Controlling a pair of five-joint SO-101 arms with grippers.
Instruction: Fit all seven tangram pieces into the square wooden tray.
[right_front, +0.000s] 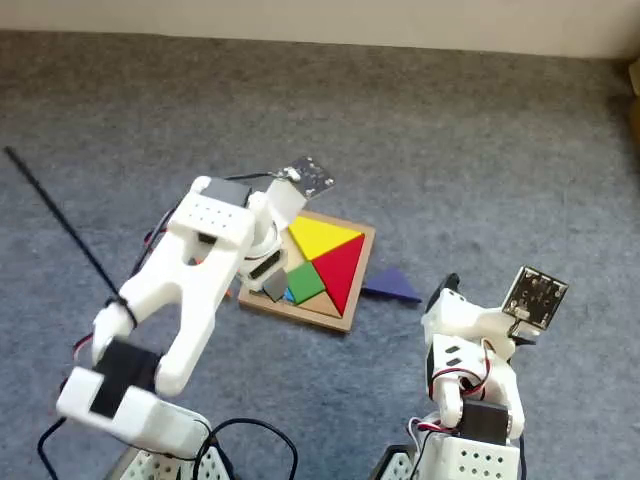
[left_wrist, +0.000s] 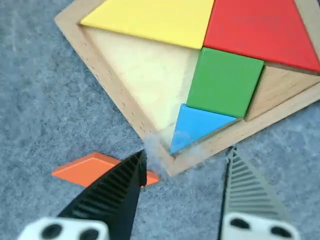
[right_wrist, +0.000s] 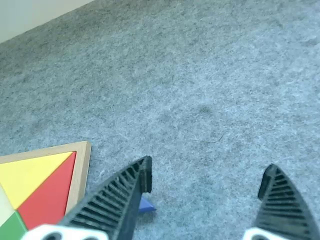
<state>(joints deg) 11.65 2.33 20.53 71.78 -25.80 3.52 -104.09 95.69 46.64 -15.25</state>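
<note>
The square wooden tray holds a yellow triangle, a red triangle, a green square and a small blue triangle. Part of its floor is bare. An orange parallelogram lies on the carpet just outside the tray's corner. My left gripper hovers open over that corner, its dark finger above the orange piece. A purple piece rests on the carpet to the right of the tray. My right gripper stands open above the carpet, close to the purple piece.
Grey carpet covers the whole work area, with open room behind and to the right of the tray. A thin black rod slants across the left side. Both arm bases stand at the near edge.
</note>
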